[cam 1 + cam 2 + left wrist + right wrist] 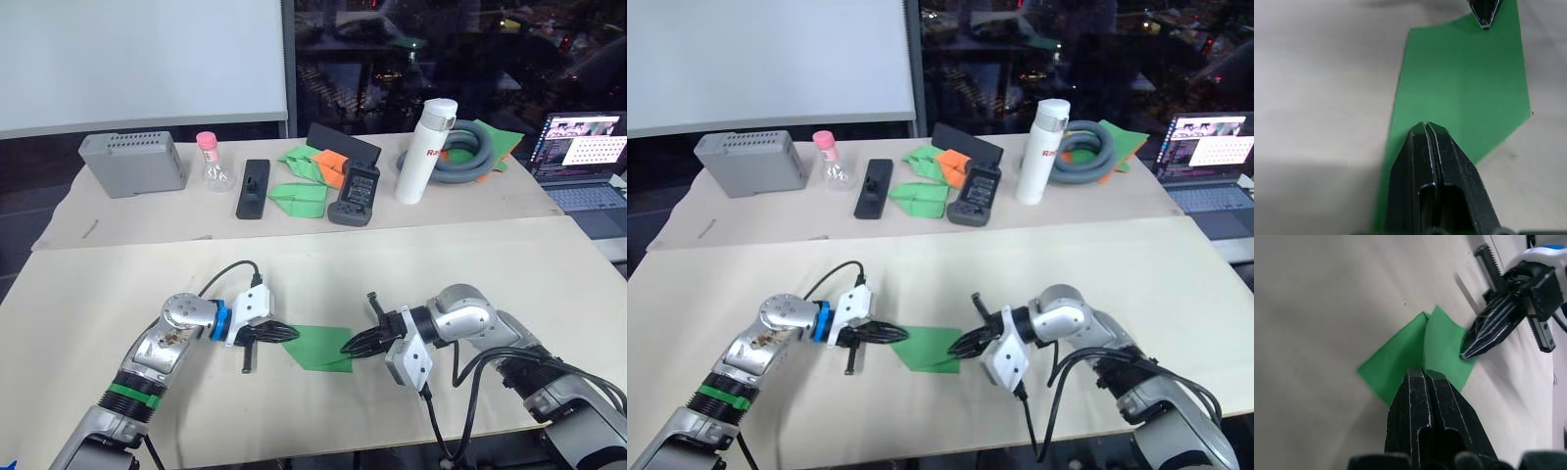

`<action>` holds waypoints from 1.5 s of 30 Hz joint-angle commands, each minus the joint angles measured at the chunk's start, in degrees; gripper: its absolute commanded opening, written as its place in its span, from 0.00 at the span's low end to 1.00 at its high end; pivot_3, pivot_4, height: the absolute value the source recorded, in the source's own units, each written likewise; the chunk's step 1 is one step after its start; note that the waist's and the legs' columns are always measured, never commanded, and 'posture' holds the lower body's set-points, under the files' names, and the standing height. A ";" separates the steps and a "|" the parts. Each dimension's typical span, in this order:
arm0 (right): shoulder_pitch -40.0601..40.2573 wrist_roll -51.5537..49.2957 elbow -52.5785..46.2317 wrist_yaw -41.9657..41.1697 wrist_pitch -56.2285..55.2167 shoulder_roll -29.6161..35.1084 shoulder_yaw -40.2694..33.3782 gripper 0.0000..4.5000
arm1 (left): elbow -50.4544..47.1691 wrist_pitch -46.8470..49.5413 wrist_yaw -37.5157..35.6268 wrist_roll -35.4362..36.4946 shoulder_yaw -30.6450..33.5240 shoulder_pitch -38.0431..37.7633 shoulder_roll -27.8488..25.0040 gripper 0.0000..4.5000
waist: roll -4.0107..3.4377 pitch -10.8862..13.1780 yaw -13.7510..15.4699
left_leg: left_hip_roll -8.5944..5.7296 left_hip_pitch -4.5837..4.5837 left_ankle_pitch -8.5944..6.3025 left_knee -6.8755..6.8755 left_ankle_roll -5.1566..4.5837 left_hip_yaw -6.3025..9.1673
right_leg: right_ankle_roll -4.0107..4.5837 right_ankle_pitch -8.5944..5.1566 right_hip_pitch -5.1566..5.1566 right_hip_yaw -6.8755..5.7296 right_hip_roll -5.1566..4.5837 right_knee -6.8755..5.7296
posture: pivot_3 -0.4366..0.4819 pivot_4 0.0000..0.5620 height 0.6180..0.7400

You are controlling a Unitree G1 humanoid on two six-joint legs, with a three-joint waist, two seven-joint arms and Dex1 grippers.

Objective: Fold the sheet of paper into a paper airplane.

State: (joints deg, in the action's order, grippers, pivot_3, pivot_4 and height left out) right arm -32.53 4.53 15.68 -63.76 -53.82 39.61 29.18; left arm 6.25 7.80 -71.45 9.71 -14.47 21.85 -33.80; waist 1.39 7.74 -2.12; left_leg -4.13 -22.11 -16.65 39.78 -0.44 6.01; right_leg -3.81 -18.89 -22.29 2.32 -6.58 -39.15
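Two end effectors, left (279, 334) and right (355, 344), fingers pressed together, touch opposite ends of the sheet of paper (320, 348), lying lengthwise between them on the bench (294, 259).

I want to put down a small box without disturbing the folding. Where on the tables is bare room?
Free: the front table left of the left hand, and its stretch right of the right hand, toward the laptop. Both hands press shut on the sheet of paper, so avoid the middle. The back table is crowded from the grey box to the white bottle.
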 commanded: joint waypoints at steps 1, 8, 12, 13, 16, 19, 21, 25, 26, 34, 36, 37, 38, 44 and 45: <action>1.58 0.17 -3.32 2.55 1.67 0.37 -2.33 0.00 | 2.77 -1.69 1.09 -1.19 -0.76 0.07 1.24 0.00 | 0.00 0.00 0.23 | -0.02 0.02 0.00 0.00 0.00 0.00 | 0.00 0.00 0.02 0.02 -0.01 0.01 | 0.48 0.27 1.00; 5.09 0.21 -7.53 4.73 7.34 1.21 -4.36 0.35 | 5.08 -3.17 0.88 -1.85 -1.18 0.30 1.61 0.00 | 0.00 0.00 0.22 | -0.02 0.06 0.00 -0.02 -0.01 0.00 | 0.00 0.00 0.03 0.03 0.00 -0.04 | 0.48 0.27 1.00; 11.51 -0.92 -13.22 8.07 14.34 2.04 -7.81 0.58 | 6.01 -3.93 0.75 -2.20 -1.63 0.45 1.57 0.00 | 0.00 -0.01 0.64 | -0.02 0.06 -0.01 -0.04 -0.02 0.00 | 0.00 0.00 0.03 0.03 0.00 -0.04 | 0.48 0.27 1.00; 13.19 -0.97 -14.63 9.12 15.60 1.98 -8.77 0.58 | 6.24 -3.98 0.77 -2.18 -1.62 0.62 1.64 0.00 | 0.01 -0.01 0.76 | -0.02 0.07 -0.01 -0.04 -0.02 0.00 | 0.00 0.00 0.03 0.03 0.01 -0.05 | 0.48 0.27 1.00; 18.65 0.26 -18.74 11.96 19.11 1.69 -10.78 0.58 | 6.96 -4.16 0.58 -2.18 -1.76 1.17 1.88 0.00 | 0.01 -0.01 1.00 | -0.02 0.08 -0.01 -0.02 -0.02 0.00 | 0.00 0.00 0.03 0.05 0.01 -0.05 | 0.48 0.27 1.00; 22.24 1.54 -21.94 13.81 21.91 1.24 -11.45 0.58 | 7.63 -4.33 0.23 -2.19 -2.01 1.70 2.07 0.00 | 0.00 -0.01 1.17 | -0.02 0.10 -0.01 -0.02 -0.02 -0.01 | 0.00 0.00 0.04 0.05 0.03 -0.06 | 0.48 0.27 1.00; 22.89 2.04 -22.83 15.03 23.23 0.69 -11.94 0.58 | 8.18 -4.45 -0.05 -2.19 -2.15 2.05 2.23 0.00 | 0.00 -0.01 1.18 | -0.02 0.12 -0.01 -0.02 -0.02 -0.01 | 0.00 0.00 0.05 0.06 0.03 -0.06 | 0.48 0.27 1.00; 23.22 1.46 -24.00 15.76 25.55 -0.04 -12.04 0.58 | 9.17 -4.67 -0.44 -2.18 -2.27 2.81 2.49 0.00 | 0.01 -0.01 1.35 | -0.03 0.12 -0.01 -0.02 -0.02 -0.01 | 0.00 0.00 0.07 0.06 0.02 -0.06 | 0.48 0.27 1.00; 23.28 1.32 -24.21 15.78 25.92 -0.12 -12.01 0.58 | 9.28 -4.74 -0.49 -2.18 -2.26 2.86 2.51 0.00 | 0.00 -0.01 1.36 | -0.03 0.12 -0.01 -0.02 -0.02 -0.01 | 0.00 0.00 0.07 0.06 0.02 -0.06 | 0.48 0.27 1.00; 24.05 -1.22 -25.50 14.05 29.83 -0.51 -11.10 0.09 | 8.97 -5.08 -0.59 -2.23 -2.17 2.40 2.20 0.00 | 0.01 -0.01 1.34 | -0.03 0.13 -0.01 -0.02 -0.02 -0.01 | 0.00 0.00 0.08 0.06 0.02 -0.04 | 0.48 0.27 1.00; 24.16 -4.80 -26.37 11.78 33.76 -0.45 -11.07 0.01 | 8.84 -5.36 -0.59 -2.56 -2.28 2.21 1.86 0.00 | 0.01 -0.01 1.34 | -0.02 0.13 -0.01 -0.02 -0.02 -0.01 | 0.00 0.00 0.08 0.06 0.03 -0.04 | 0.48 0.27 1.00; 24.13 -6.33 -26.71 11.03 35.55 -0.59 -11.24 0.01 | 8.79 -5.40 -0.56 -2.63 -2.31 2.19 1.81 0.00 | 0.01 -0.01 1.33 | -0.02 0.13 -0.01 -0.02 -0.02 -0.01 | 0.00 0.00 0.08 0.06 0.03 -0.04 | 0.48 0.27 1.00; 23.77 -9.08 -27.18 10.64 39.10 -1.35 -11.81 0.01 | 8.71 -5.41 -0.38 -2.68 -2.28 2.17 1.84 0.00 | 0.01 -0.01 1.32 | -0.02 0.13 -0.01 -0.02 -0.02 -0.01 | 0.00 0.00 0.09 0.06 0.03 -0.03 | 0.48 0.27 1.00; 19.31 -20.40 -28.05 7.67 59.09 -3.46 -14.06 0.01 | 7.04 -4.40 0.27 -2.27 -2.13 1.17 1.72 0.00 | 0.01 -0.01 1.27 | 0.00 0.14 -0.01 -0.03 -0.02 -0.01 | 0.00 0.00 0.10 0.07 0.03 -0.01 | 0.48 0.27 1.00; 18.73 -21.77 -27.99 7.19 62.16 -3.46 -14.25 0.01 | 6.58 -4.20 0.28 -2.17 -2.12 0.89 1.56 0.00 | 0.00 -0.01 1.29 | 0.01 0.14 -0.01 -0.04 -0.02 -0.01 | 0.00 0.00 0.10 0.07 0.03 -0.01 | 0.48 0.27 1.00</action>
State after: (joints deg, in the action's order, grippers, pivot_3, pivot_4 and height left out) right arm -13.21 -13.68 -10.29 -55.68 3.47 36.40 16.52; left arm 12.54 2.09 -71.37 9.20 -15.65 24.23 -31.32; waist 1.39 7.74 -0.83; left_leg -4.11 -21.98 -16.66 39.74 -0.46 6.01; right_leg -3.81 -18.89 -22.20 2.39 -6.55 -39.17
